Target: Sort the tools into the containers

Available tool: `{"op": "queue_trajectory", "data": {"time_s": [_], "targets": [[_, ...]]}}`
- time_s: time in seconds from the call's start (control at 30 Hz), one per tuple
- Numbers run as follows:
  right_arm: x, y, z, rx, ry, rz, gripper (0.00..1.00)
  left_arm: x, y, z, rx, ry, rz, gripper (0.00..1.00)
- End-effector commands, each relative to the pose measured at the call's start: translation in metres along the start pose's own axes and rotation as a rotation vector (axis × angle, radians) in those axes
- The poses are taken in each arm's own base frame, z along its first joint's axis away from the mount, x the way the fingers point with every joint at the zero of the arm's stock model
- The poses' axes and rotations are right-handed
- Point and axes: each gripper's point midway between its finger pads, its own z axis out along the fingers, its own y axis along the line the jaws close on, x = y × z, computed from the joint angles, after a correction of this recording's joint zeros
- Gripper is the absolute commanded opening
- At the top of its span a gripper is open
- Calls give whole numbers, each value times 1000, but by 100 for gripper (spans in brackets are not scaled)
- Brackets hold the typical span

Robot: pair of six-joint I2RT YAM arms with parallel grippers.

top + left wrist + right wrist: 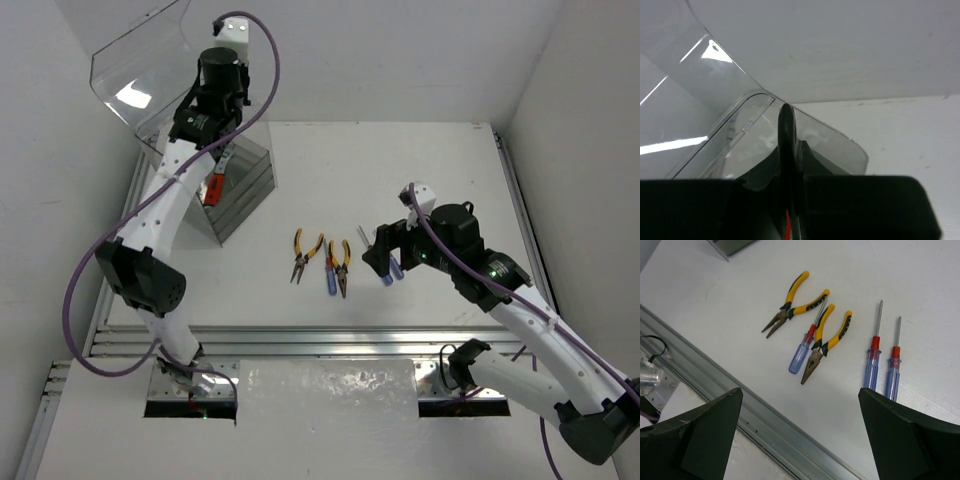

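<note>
Blue-handled screwdrivers (871,371) lie paired at two o'clock of the gaping, empty right gripper (800,395), best straddling one handle only; left gripper (788,120) sits closed, load unclear.

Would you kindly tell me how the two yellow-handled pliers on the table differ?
Seen from the right wrist, the left pliers spread their handles wider than the right pliers. The left pliers' jaws look slightly parted; the right pliers' look closed. Both have yellow-and-black handles and dark pointed jaws.
</note>
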Motion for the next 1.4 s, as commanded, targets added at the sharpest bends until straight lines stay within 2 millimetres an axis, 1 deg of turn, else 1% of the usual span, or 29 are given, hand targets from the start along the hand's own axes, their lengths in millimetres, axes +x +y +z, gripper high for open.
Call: {"op": "queue_trajectory", "data": {"time_s": [0.0,0.03,0.13,0.23,0.3,0.33,0.37,0.43,0.47,0.53,0.57,0.63,0.7,0.73,0.77,0.8,0.83,0.87,0.9,0.93,0.97,1.0,1.07,1.17,1.23,1.27,1.3,1.33,1.37], "targets": [[4,0,-1,-12,-3,-28,99,-3,24,13,-134,-22,226,0],[5,0,-1,-15,-2,-28,99,12,28,17,-153,0,258,0],[4,4,-1,-36,2,-32,99,37,43,31,-236,38,331,0],[2,9,0,-61,4,-30,99,67,66,46,-288,108,294,0],[0,11,1,-71,3,-28,99,85,70,53,-288,158,277,0],[-1,12,1,-76,1,-30,99,90,71,54,-288,170,267,7],[-1,12,1,-77,3,-29,99,95,68,56,-271,172,247,26],[-1,12,1,-79,-1,-31,99,106,65,55,-250,194,249,46],[-1,13,2,-80,2,-29,99,107,63,54,-248,198,232,69],[-2,13,3,-82,4,-28,99,100,64,51,-244,202,211,81],[-3,14,3,-87,5,-31,99,94,64,49,-243,194,201,87],[-2,15,5,-92,11,-31,99,68,69,37,-258,162,157,88],[-2,14,5,-91,12,-31,99,26,75,15,-245,85,93,89],[-1,14,6,-90,14,-31,99,11,70,6,-208,48,55,90],[-1,14,7,-92,14,-29,99,-12,72,-6,-195,-11,12,96],[-1,14,7,-95,14,-30,99,-39,82,-29,-198,-79,-35,97],[0,14,8,-97,18,-30,99,-55,90,-41,-216,-125,-95,97],[1,15,9,-100,20,-29,99,-81,109,-68,-266,-205,-160,98],[2,16,10,-105,26,-28,99,-91,129,-84,-337,-244,-232,98],[3,16,11,-108,28,-29,99,-101,141,-96,-362,-286,-277,98],[4,15,11,-107,31,-29,99,-117,155,-123,-374,-345,-328,98],[5,15,12,-109,36,-31,99,-123,168,-134,-389,-385,-386,97],[7,18,14,-123,45,-32,99,-139,180,-159,-368,-452,-426,97],[8,22,14,-150,53,-35,99,-151,205,-174,-378,-478,-464,98],[9,25,13,-170,52,-40,99,-162,207,-184,-336,-493,-488,96],[9,25,14,-172,51,-42,99,-164,220,-188,-355,-507,-505,92],[10,25,14,-173,53,-40,99,-172,222,-195,-331,-525,-513,78],[10,27,14,-182,54,-41,99,-169,230,-185,-346,-508,-523,60],[10,27,14,-185,55,-42,99,-166,256,-184,-399,-513,-560,44]]}}
